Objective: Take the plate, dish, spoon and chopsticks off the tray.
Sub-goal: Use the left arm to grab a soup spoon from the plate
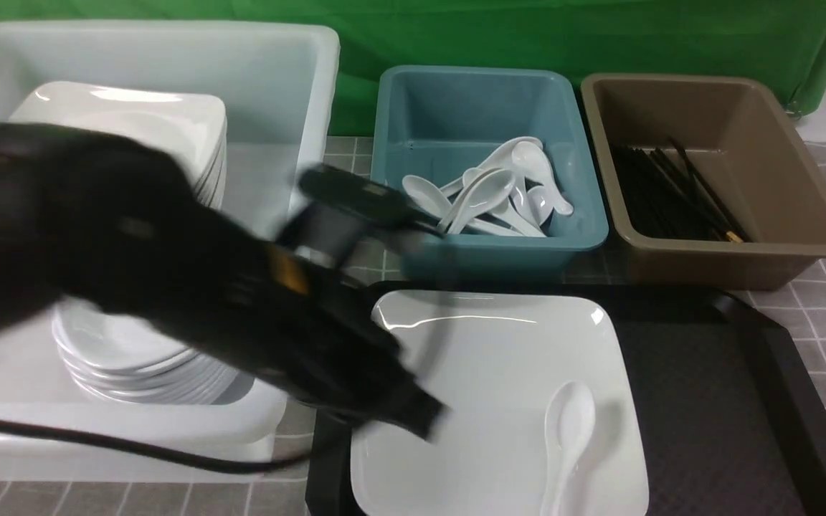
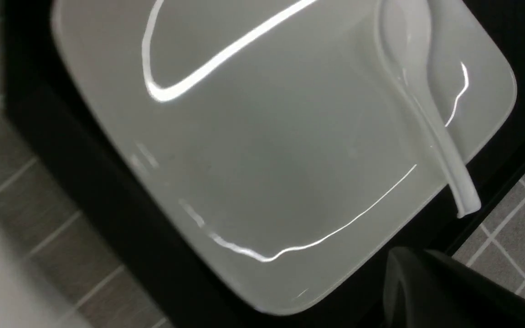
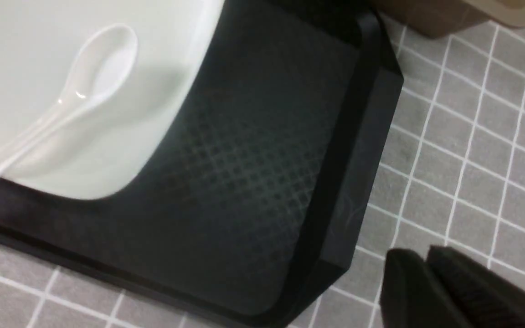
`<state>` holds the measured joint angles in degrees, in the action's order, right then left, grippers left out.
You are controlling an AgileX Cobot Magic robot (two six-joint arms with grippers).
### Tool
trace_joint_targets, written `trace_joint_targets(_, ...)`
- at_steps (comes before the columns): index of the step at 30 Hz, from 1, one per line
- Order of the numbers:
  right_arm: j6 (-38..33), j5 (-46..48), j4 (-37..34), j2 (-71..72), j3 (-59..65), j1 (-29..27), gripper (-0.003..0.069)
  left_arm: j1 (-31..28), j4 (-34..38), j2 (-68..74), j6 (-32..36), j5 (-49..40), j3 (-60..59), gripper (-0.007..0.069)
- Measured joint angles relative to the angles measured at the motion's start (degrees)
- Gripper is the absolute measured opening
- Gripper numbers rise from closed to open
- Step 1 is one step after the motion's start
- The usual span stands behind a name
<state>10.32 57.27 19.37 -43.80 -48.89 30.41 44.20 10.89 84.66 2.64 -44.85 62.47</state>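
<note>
The tray (image 1: 700, 401) sits on the grey checked cloth with 2 of the task's things on it; I see no chopsticks or small dish on it. The plate (image 1: 485, 373) fills the tray's left half. The spoon (image 1: 567, 437) lies loose on the plate, towards the tray's near edge, bowl up, its handle poking out past the plate's rim.

The left gripper (image 1: 420, 419), blurred by motion, hangs over the plate's left edge with its fingers closed on nothing. The right gripper (image 3: 426, 257) is off the tray's near right corner, above the cloth, its 2 fingers slightly apart.

The main risk, as I judge it, is lifting the plate first: nothing holds the spoon, so any tilt could send it sliding off the glossy surface. Shut fingers also cannot straddle the plate's shallow rim; coming down closed and fast, they could shove the plate against the tray's rim. A pinch on the spoon's rounded, slick handle could slip.
</note>
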Motion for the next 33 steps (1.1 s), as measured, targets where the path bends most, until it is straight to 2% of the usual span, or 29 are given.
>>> trace_joint_targets(3, -0.8, -1.0, -0.1, 2.1, 0.2, 0.0, 0.0103, 7.1, -5.2, 8.3, -9.1, -1.1, 6.0, 0.0005)
trace_joint_targets(5, -1.4, -1.1, 0.0, 2.8, 0.2, 0.0, 0.0108, 9.4, -6.1, 12.7, -10.8, -2.1, 8.9, 0.0022)
trace_joint_targets(7, -2.1, -1.2, 0.0, 3.3, 0.3, 0.0, 0.0112, 11.2, -6.7, 18.4, -12.0, -3.6, 13.2, 0.0078)
trace_joint_targets(10, -2.4, -1.2, -0.6, 3.4, 0.7, 0.0, 0.0119, 11.4, -7.1, 23.0, -12.3, -4.5, 16.3, 0.0172)
trace_joint_targets(17, -4.2, -1.3, -2.8, 3.9, 1.2, 0.0, 0.013, 11.3, -5.4, 28.0, -12.8, -2.5, 18.8, 0.0444)
trace_joint_targets(21, -5.0, -1.6, -3.3, 3.9, 1.2, 0.0, 0.0138, 11.3, -5.6, 29.5, -11.5, -0.9, 18.8, 0.0503)
trace_joint_targets(23, -5.1, -1.9, -3.3, 3.9, 1.2, 0.0, 0.0142, 11.2, -6.0, 30.6, -11.6, -0.7, 18.8, 0.0498)
trace_joint_targets(27, -5.1, -2.8, -3.4, 3.9, 1.2, 0.0, 0.0144, 11.1, -7.0, 31.6, -11.5, 0.5, 18.8, 0.0408)
trace_joint_targets(31, -5.3, -3.4, -3.4, 3.9, 1.2, 0.0, 0.0144, 11.1, -7.3, 31.6, -11.6, 1.1, 18.8, 0.0172)
trace_joint_targets(33, -5.3, -3.4, -3.4, 3.9, 1.2, 0.0, 0.0144, 11.0, -6.9, 31.6, -11.5, 1.1, 18.8, 0.0099)
